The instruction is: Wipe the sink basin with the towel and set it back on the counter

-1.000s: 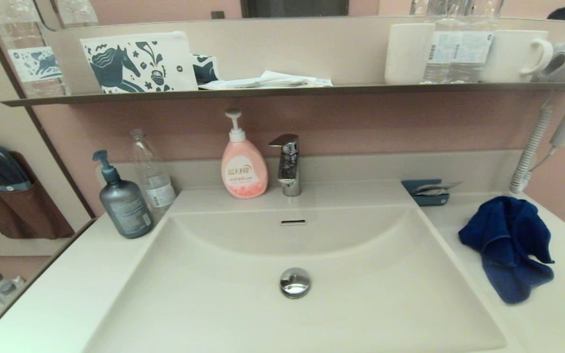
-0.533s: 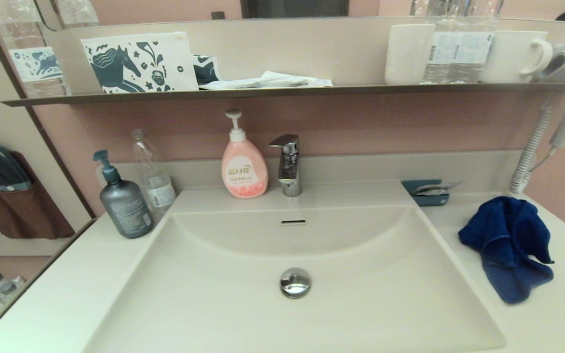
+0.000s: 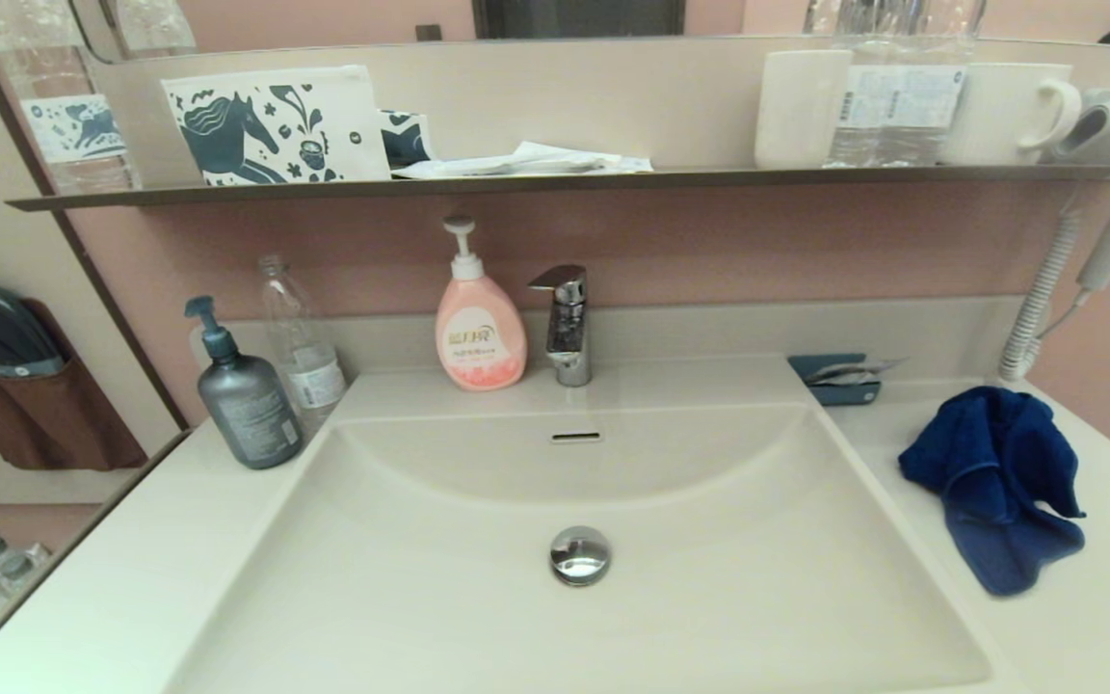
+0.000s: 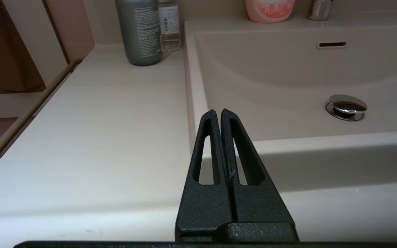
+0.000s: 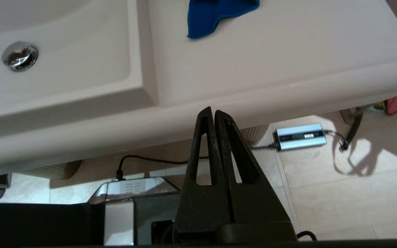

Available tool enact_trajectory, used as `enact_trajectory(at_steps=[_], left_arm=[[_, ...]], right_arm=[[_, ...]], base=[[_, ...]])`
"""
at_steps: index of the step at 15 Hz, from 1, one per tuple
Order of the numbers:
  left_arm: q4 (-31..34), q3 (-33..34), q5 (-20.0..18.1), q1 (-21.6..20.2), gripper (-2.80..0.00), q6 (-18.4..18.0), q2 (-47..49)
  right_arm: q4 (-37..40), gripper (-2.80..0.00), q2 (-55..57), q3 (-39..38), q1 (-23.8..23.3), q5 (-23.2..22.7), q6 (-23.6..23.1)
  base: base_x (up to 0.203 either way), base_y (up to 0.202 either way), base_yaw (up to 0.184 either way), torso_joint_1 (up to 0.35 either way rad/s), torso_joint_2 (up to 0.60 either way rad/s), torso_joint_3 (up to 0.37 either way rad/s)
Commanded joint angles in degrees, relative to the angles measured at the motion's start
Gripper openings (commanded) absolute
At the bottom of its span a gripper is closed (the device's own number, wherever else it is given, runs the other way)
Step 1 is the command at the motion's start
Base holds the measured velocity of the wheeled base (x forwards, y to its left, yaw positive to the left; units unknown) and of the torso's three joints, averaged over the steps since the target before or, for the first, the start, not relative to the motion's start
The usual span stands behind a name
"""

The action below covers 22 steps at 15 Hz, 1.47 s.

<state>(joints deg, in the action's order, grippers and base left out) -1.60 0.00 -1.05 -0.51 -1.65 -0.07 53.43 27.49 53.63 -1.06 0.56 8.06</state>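
Right gripper [image 5: 214,113], fingers pressed together & holding nothing, hangs off the front edge of the table [image 5: 271,62], floor visible beneath. I read this as a retracted pose, clear of the work. Left gripper [image 4: 216,113], likewise pressed together & empty, sits parked by the sink basin [image 3: 613,617] front-left rim. Towel [image 3: 996,487] lies crumpled on the table, right of the basin, near a teal tray [image 3: 836,381]. Basin is bare, w/ chrome drain plug [image 3: 579,554]. Judgement: towek is back on the table; whether wiping is done I can't tell.

Dark arm edge gone from head view's right
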Motion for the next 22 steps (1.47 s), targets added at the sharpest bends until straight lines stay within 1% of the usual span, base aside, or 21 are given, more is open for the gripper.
enact_trajectory(at_steps=[1, 3, 5, 7, 10, 13, 14, 17, 19, 22], left_arm=[[0.0, 0.0, -0.1, 0.0, -2.80, 0.0, 0.1], [0.0, 0.0, 0.0, 0.0, -2.80, 0.0, 0.1], [0.0, 0.0, 0.0, 0.0, -2.80, 0.0, 0.1], [-0.1, 0.0, -0.1, 0.0, -2.80, 0.0, 0.1], [0.0, 0.0, 0.0, 0.0, -2.80, 0.0, 0.1], [0.0, 0.0, 0.0, 0.0, -2.80, 0.0, 0.1], [0.0, 0.0, 0.0, 0.0, -2.80, 0.0, 0.1], [0.0, 0.0, 0.0, 0.0, -2.80, 0.0, 0.1], [0.0, 0.0, 0.0, 0.0, -2.80, 0.0, 0.1], [0.0, 0.0, 0.0, 0.0, -2.80, 0.0, 0.1]], right_arm=[[-4.9, -2.80, -13.6, -10.4, 1.5, 0.4, -0.6], [-12.4, -2.80, -19.2, -17.6, 1.4, 0.6, -1.8], [-18.1, -2.80, -22.4, -24.9, 1.1, 0.7, -3.2], [-25.9, -2.80, -24.8, -32.0, 1.0, 0.4, -5.3], [-39.9, -2.80, -27.2, -42.4, 1.0, -2.8, -7.4], [-49.7, -2.80, -27.5, -50.6, 1.0, -3.9, -7.7], [-51.1, -2.80, -27.5, -51.2, 1.0, -4.0, -8.0], [-51.1, -2.80, -27.5, -51.3, 1.0, -3.4, -11.4], [-52.9, -2.80, -27.5, -53.6, 1.0, -2.2, -14.3], [-53.1, -2.80, -27.5, -53.6, 1.0, -2.2, -12.8]], base=[[0.000, 0.000, 0.000, 0.000, 0.00, 0.000], [0.000, 0.000, 0.000, 0.000, 0.00, 0.000], [0.000, 0.000, 0.000, 0.000, 0.00, 0.000], [0.000, 0.000, 0.000, 0.000, 0.00, 0.000], [0.000, 0.000, 0.000, 0.000, 0.00, 0.000], [0.000, 0.000, 0.000, 0.000, 0.00, 0.000], [0.000, 0.000, 0.000, 0.000, 0.00, 0.000], [0.000, 0.000, 0.000, 0.000, 0.00, 0.000], [0.000, 0.000, 0.000, 0.000, 0.00, 0.000], [0.000, 0.000, 0.000, 0.000, 0.00, 0.000]])
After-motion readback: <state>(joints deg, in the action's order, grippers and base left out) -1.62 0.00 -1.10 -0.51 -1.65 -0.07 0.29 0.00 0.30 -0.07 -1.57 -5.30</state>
